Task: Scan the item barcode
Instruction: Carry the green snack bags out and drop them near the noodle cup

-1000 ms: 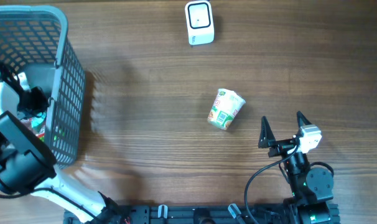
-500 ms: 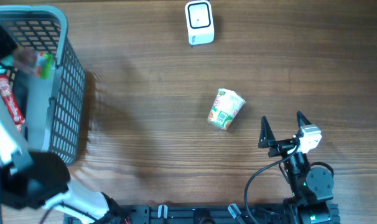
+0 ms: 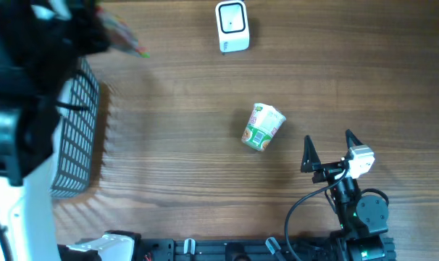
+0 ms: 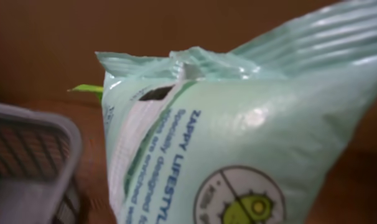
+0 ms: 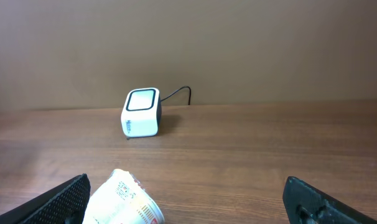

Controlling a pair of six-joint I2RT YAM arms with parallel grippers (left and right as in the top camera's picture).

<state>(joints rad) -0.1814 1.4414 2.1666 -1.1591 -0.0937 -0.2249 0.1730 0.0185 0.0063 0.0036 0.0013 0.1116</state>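
A pale green plastic packet (image 4: 238, 143) with blue print and a round green logo fills the left wrist view, held up above the basket. My left gripper (image 3: 96, 30) is a dark blur high over the table's far left corner, shut on the packet, whose striped edge (image 3: 125, 36) sticks out to the right. Its fingers are hidden behind the packet. The white barcode scanner (image 3: 232, 26) (image 5: 142, 112) stands at the far middle of the table. My right gripper (image 3: 328, 150) (image 5: 190, 199) rests open at the near right, with nothing between its fingers.
A grey mesh basket (image 3: 78, 138) (image 4: 33, 155) stands at the left edge, largely hidden under my left arm (image 3: 24, 94). A white noodle cup (image 3: 263, 127) (image 5: 123, 199) lies on its side mid-table, just ahead and left of the right gripper.
My left arm has risen out of the basket with the packet, up toward the overhead camera and to the far right of the basket. The right arm and the cup have not moved.
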